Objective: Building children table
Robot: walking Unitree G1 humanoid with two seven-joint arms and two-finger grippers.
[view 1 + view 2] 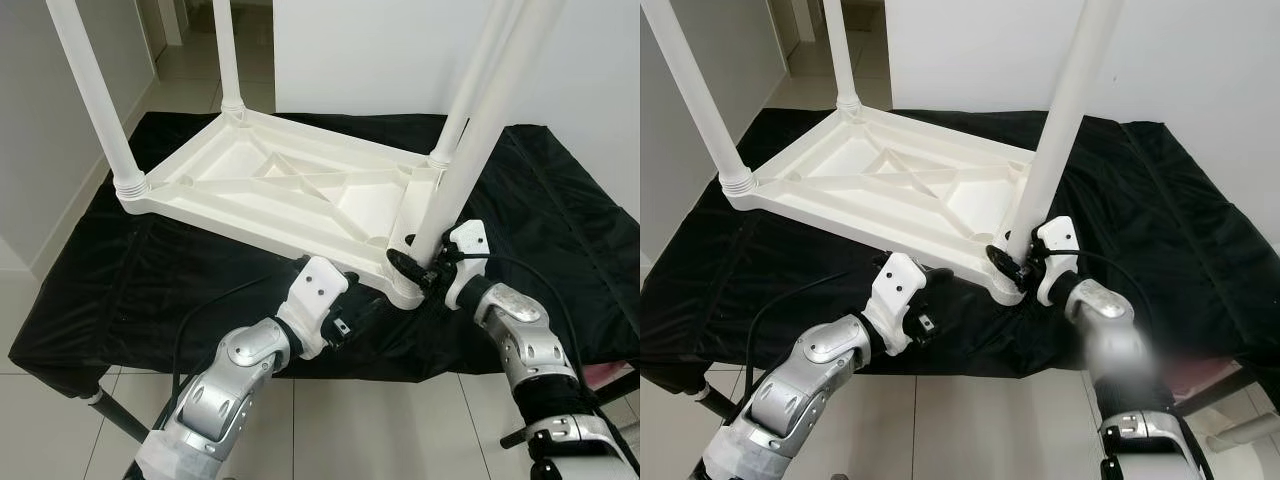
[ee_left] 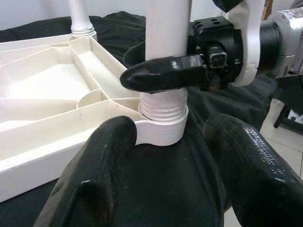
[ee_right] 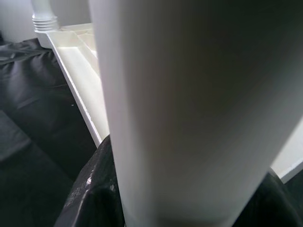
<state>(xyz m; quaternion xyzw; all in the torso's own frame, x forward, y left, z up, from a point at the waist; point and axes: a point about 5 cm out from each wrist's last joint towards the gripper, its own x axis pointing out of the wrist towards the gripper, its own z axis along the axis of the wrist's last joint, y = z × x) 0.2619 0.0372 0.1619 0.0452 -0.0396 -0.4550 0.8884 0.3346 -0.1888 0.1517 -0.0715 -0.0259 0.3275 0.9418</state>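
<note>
- Eye views: the white children's table (image 1: 290, 185) lay upside down on a black cloth (image 1: 560, 220) covering the bench, legs pointing up. The right tool (image 1: 418, 262) was clamped round the near-right leg (image 1: 470, 130) just above its socket; the left tool (image 1: 365, 312) sat just beside that corner.
- Left wrist view: the left tool's fingers (image 2: 94, 175) stood apart before the threaded socket (image 2: 163, 111).
- Right wrist view: the leg (image 3: 199, 109) sat between the right tool's fingers (image 3: 97, 189).

The upturned children's table (image 1: 270, 180) lies on the cloth-covered bench (image 1: 120, 290), legs upward. At its five o'clock corner, the right gripper (image 1: 415, 262) clasps the near leg (image 1: 470, 130); the left gripper (image 1: 365, 310) sits just at seven o'clock of that socket (image 2: 161, 127).
</note>
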